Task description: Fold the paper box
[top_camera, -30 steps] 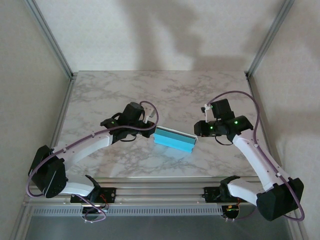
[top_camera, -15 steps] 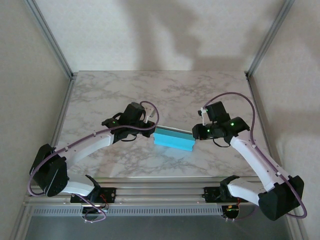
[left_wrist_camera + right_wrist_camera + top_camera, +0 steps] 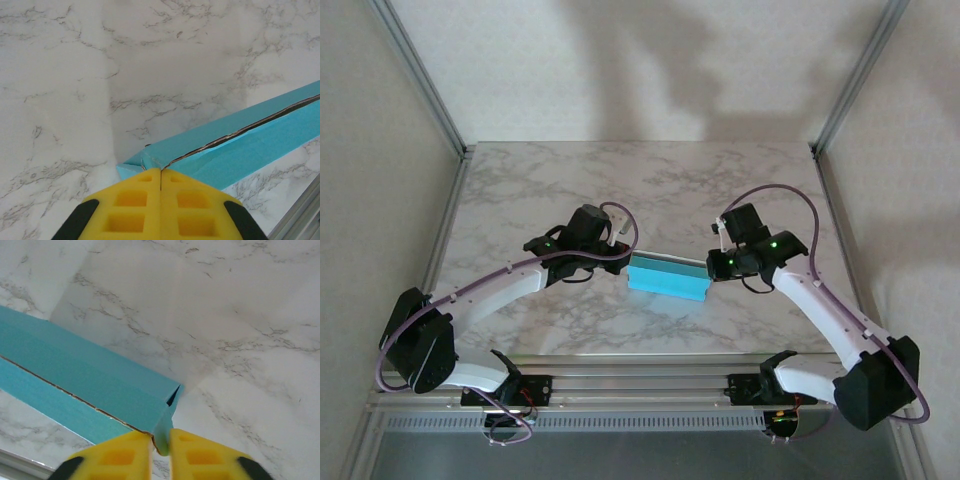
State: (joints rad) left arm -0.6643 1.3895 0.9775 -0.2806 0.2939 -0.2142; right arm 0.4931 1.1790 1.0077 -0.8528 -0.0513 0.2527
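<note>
Over the near middle of the white, grey-veined marble tabletop (image 3: 640,190): a long, narrow, turquoise-blue paper box (image 3: 667,277) of thin card, folded up into a bar. Stretched crosswise between the two arms, right end a little nearer the front edge. Soft shadow on the marble just below it; lifted clear or resting, cannot tell.

At the box's left end, the black left tool (image 3: 623,263), clamped shut. Through the left wrist camera: left tool (image 3: 160,172) with yellow foam pads (image 3: 132,200) pressed flat together, only a hairline seam between them, and the folded corner of the paper box (image 3: 240,145) pinched right at their tips. Along the box, a thin ragged line where two blue panels meet.

At the box's right end, the black right tool (image 3: 712,268), drawn in narrow. Through the right wrist camera: right tool (image 3: 160,440) with yellow pads (image 3: 125,455) nearly together, closing on a slim end flap of the paper box (image 3: 90,380) in the slit between them. Small dark opening at that corner, just above the flap. Same ragged panel line along the lower blue face.
</note>
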